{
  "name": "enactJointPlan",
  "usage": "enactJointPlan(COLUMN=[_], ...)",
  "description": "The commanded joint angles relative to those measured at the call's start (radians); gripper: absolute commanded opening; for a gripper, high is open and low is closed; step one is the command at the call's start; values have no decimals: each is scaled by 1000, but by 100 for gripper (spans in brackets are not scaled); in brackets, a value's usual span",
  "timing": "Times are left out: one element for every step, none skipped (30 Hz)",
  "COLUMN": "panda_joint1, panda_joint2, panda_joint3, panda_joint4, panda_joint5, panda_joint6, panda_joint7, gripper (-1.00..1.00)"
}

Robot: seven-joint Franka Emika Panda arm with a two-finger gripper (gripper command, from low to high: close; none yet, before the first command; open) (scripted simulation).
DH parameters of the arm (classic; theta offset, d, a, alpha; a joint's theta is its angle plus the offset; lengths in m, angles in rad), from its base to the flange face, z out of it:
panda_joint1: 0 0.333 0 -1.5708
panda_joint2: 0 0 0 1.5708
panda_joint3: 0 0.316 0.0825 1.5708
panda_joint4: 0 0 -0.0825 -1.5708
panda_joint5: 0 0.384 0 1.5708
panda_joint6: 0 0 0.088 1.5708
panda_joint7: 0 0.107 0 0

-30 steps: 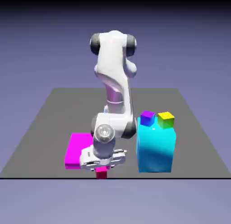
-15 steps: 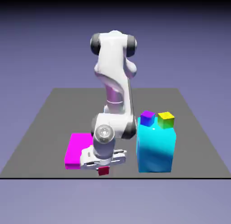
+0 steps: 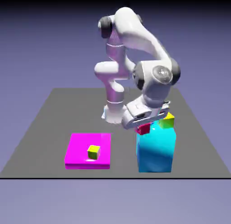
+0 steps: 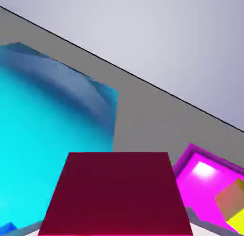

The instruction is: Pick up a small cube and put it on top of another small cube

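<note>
Exterior view, left to right: magenta tray point(image 3: 76, 151) at seven o'clock on worktop point(image 3: 49, 123), yellow-green cube point(image 3: 93, 152) on it; end effector point(image 3: 143, 123) grasps crimson cube point(image 3: 143, 128), held near top of cyan block point(image 3: 155, 151), five o'clock.

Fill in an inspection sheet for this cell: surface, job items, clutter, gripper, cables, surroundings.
Surface: dark grey table, no spill or damage seen.
Job items: red cube held off the table near the top of the cyan block; yellow-green cube on that block; another yellow-green cube on the magenta slab; blue corner on the block in the hand view, mostly out of frame.
Clutter: nothing seen.
Gripper: closed on the red cube.
Cables: nothing seen.
Surroundings: plain blue-violet backdrop.
</note>
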Motion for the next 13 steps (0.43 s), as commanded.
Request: enactJointPlan(panda_joint1=[34, 70, 77, 77, 75, 73, 70, 68, 66, 66, 66, 66, 68], panda_joint2=[-36, -46, -47, -47, -50, -52, -55, -57, -60, -60, -60, -60, -58], panda_joint3=[23, 50, 56, 56, 54, 53, 51, 50, 48, 48, 48, 48, 49], panda_joint4=[6, 5, 4, 4, -32, -68, -104, -141, -177, -184, -184, -184, -148], panda_joint5=[0, -11, -13, -13, -14, -15, -15, -16, -16, -17, -17, -17, -16], panda_joint6=[-43, -64, -67, -67, -33, 1, 35, 69, 103, 110, 110, 110, 76], panda_joint7=[-3, -16, -19, -19, -18, -17, -16, -15, -14, -14, -14, -14, -15], gripper=[-100, -100, -100, -100, -100, -100, -100, -100, -100, -100, 100, 100, 100])
